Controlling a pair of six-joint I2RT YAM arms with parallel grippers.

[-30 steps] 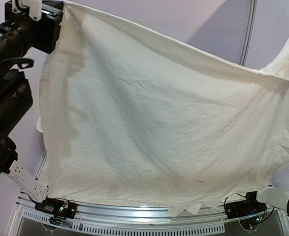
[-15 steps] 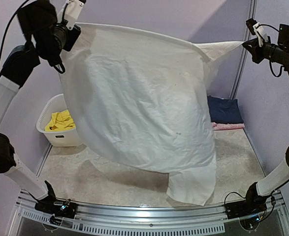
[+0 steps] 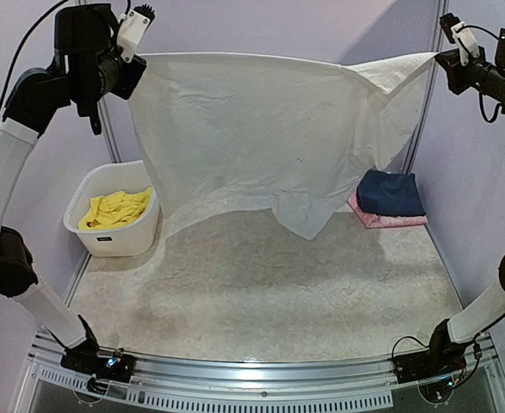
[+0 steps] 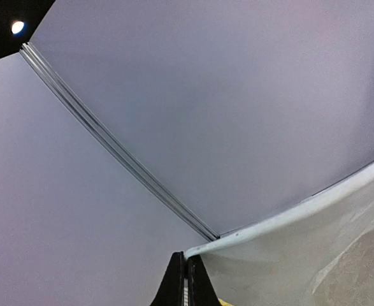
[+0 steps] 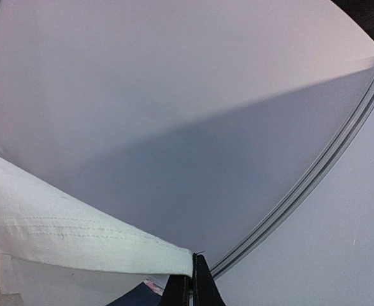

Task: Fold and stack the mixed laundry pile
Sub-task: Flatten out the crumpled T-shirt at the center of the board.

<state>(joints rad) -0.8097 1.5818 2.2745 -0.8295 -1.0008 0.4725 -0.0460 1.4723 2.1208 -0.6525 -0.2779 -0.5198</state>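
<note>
A large white T-shirt (image 3: 269, 129) hangs stretched high over the back of the table, its lower edge brushing the tabletop. My left gripper (image 3: 138, 58) is shut on its upper left corner. My right gripper (image 3: 438, 58) is shut on its upper right corner. In the left wrist view the black fingers (image 4: 185, 280) pinch the white hem (image 4: 288, 217). The right wrist view has the stitched hem (image 5: 78, 236) ending in my closed fingers (image 5: 192, 284). Yellow shorts (image 3: 114, 209) lie in a white basket (image 3: 119, 237) at the left.
A folded navy garment (image 3: 391, 192) rests on a folded pink one (image 3: 385, 221) at the back right. The speckled tabletop (image 3: 269, 284) spreads in front of the hanging shirt. Purple walls stand behind and at both sides.
Both arms have swung the T-shirt away from the camera toward the back. It now hangs flatter and wider between the two grippers, uncovering the basket and the folded stack.
</note>
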